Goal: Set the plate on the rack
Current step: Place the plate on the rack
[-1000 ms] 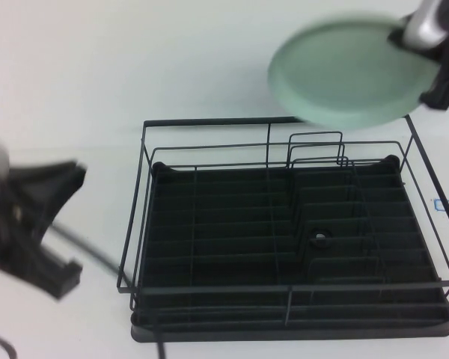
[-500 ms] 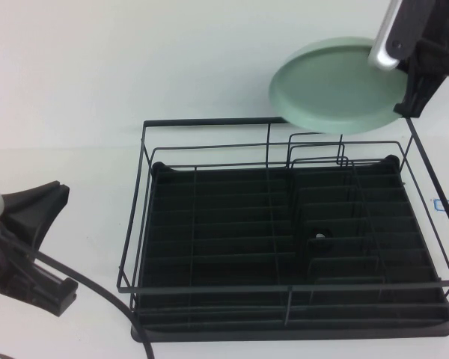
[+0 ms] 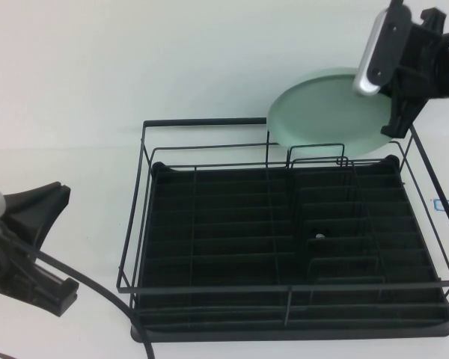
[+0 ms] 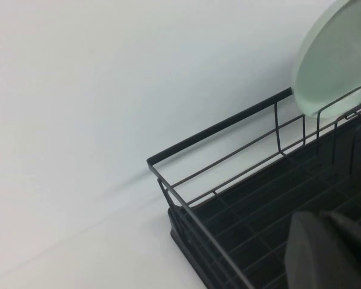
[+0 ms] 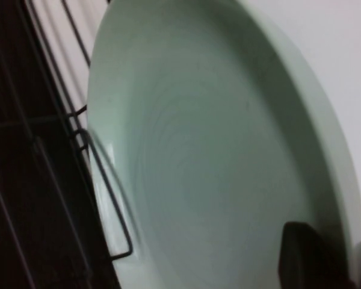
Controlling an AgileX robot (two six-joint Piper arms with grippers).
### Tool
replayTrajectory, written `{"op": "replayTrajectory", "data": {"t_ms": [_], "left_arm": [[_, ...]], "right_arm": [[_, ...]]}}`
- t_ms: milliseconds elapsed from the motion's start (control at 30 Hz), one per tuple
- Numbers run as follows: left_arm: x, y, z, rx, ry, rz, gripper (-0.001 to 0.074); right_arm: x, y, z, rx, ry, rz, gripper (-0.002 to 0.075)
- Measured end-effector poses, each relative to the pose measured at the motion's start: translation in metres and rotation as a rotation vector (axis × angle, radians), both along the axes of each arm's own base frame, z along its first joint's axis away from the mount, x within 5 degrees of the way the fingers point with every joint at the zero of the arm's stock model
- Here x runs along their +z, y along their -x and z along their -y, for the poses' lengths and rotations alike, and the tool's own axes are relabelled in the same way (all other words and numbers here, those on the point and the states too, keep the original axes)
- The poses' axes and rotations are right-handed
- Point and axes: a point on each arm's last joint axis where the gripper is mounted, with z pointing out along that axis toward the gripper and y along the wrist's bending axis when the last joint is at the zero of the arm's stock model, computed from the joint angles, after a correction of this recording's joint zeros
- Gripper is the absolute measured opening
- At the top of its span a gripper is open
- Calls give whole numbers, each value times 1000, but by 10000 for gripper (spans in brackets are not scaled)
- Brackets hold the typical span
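Plate (image 3: 325,114) hangs tilted over the rack's (image 3: 209,123) far right corner, its rim clamped by the right gripper (image 3: 398,112); lowered off-line, it could strike the upright dividers (image 3: 318,153) and slip. Left gripper (image 3: 37,239) waits closed beside the rack's left side

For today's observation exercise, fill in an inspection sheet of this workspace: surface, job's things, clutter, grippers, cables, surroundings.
Surface: plain white table.
Job's things: mint-green plate held tilted over the far right edge of the black wire rack, its lower edge near the upright dividers; not yet seated. No dishes in the rack.
Clutter: small blue-outlined mark on the table, right of the rack.
Grippers: right gripper shut on the plate's rim, far right. Left gripper closed, empty, near the left edge, beside the rack.
Cables: black cable trailing from the left arm.
Surroundings: nothing seen.
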Motion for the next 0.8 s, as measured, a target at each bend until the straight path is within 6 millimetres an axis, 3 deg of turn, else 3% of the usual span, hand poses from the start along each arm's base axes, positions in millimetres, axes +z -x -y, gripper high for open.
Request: {"op": "replayTrajectory", "data": {"t_ms": [367, 800], "left_arm": [[0, 0, 0, 1, 6, -3, 1], [0, 0, 0, 2, 8, -4, 1]], "right_arm": [[-31, -9, -22, 68, 65, -22, 113], [-36, -11, -23, 61, 64, -26, 113]]}}
